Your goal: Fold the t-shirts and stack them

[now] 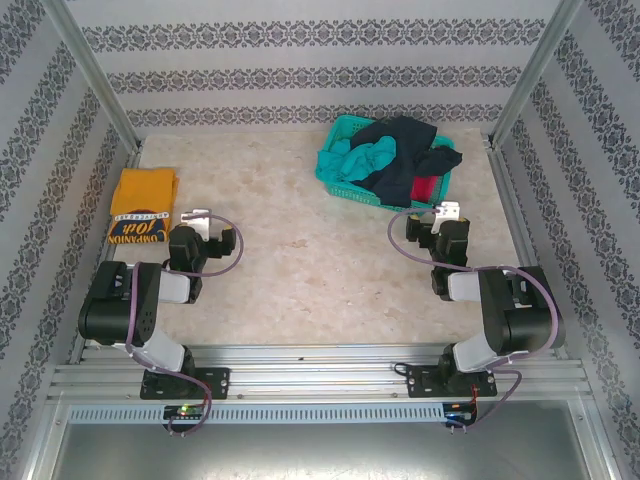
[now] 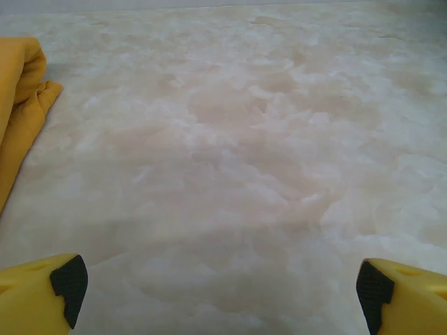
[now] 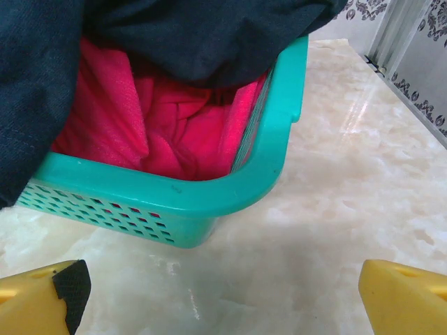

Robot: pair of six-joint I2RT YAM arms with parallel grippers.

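A mustard-yellow t-shirt [image 1: 143, 205] with a dark lettered band lies folded at the table's left edge. Its edge shows at the left of the left wrist view [image 2: 17, 105]. A teal-green t-shirt [image 1: 365, 158] lies crumpled in the teal basket [image 1: 345, 187] at the back right. My left gripper [image 1: 200, 215] is open over bare table, just right of the yellow shirt, its jaws wide with nothing between them [image 2: 220, 286]. My right gripper [image 1: 448, 210] is open and empty [image 3: 223, 293], hovering just in front of the basket's near corner [image 3: 209, 199].
A dark navy garment [image 1: 400, 155] drapes over the basket, and a red one [image 3: 160, 125] lies under it. Metal frame posts and patterned walls border the table. Bare marble surface stretches between the two arms.
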